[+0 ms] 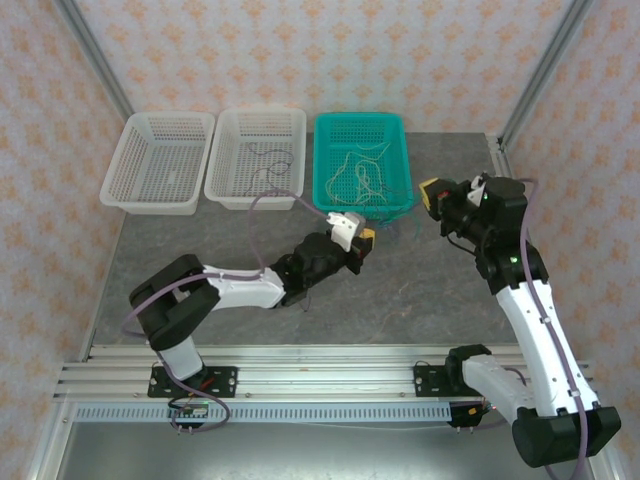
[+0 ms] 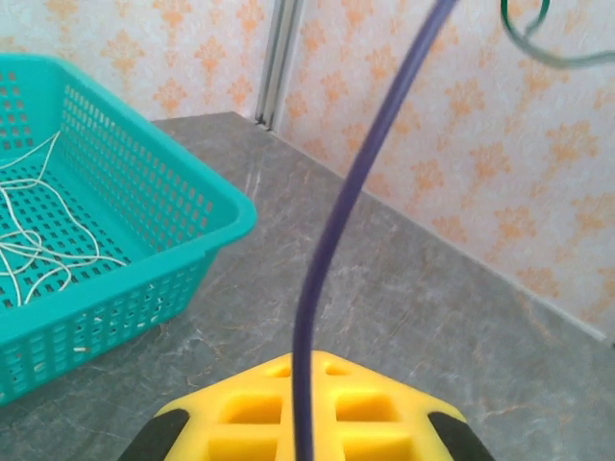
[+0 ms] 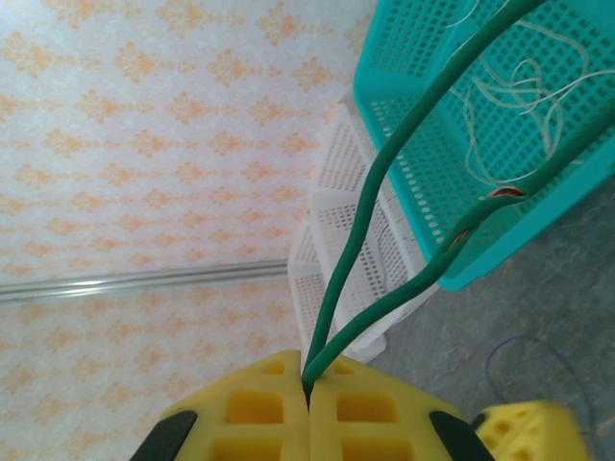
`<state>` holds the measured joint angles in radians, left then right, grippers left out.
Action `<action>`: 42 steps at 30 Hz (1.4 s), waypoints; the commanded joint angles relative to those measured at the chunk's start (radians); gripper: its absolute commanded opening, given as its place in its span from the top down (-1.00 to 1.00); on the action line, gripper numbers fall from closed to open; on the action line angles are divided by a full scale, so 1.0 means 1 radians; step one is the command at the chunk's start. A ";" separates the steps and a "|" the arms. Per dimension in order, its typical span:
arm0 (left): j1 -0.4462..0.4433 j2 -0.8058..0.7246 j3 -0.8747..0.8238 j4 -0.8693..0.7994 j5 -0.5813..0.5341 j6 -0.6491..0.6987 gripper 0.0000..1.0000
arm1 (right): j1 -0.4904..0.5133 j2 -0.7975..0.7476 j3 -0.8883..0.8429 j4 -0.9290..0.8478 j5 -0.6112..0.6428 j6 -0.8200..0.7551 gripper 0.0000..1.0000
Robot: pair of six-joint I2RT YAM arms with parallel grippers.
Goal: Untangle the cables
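Left gripper (image 2: 306, 365) clamped on purple cable (image 2: 356, 182); right gripper (image 3: 309, 382) clamped on green cable (image 3: 383, 163).
Grey marbled table (image 2: 432, 317) under both, teal basket (image 2: 197, 197) just ahead, orange-patterned walls (image 3: 144, 144) beyond.

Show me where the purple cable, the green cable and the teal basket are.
purple cable (image 2: 330, 240), left wrist view, middle of the strand.
green cable (image 3: 354, 230), right wrist view, left strand of the loop.
teal basket (image 1: 360, 116), top external view, far rim.
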<state>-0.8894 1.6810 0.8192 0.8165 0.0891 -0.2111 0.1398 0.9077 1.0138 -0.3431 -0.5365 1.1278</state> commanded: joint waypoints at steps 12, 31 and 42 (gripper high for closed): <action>0.160 -0.445 -0.159 -0.129 -0.107 -0.266 1.00 | -0.043 0.027 -0.221 -0.034 0.319 -0.218 1.00; 0.311 -0.856 -0.253 -0.385 -0.218 -0.375 1.00 | -0.305 0.188 -0.461 -0.068 0.471 -0.173 0.97; 0.339 -0.866 -0.268 -0.431 -0.162 -0.364 1.00 | -0.352 0.173 -0.506 0.033 0.387 -0.246 0.94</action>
<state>-0.6239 0.8753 0.5301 0.2150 0.1318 -0.5545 -0.1211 1.0576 0.5705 -0.3046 -0.5106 0.9375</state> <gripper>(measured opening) 0.060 0.053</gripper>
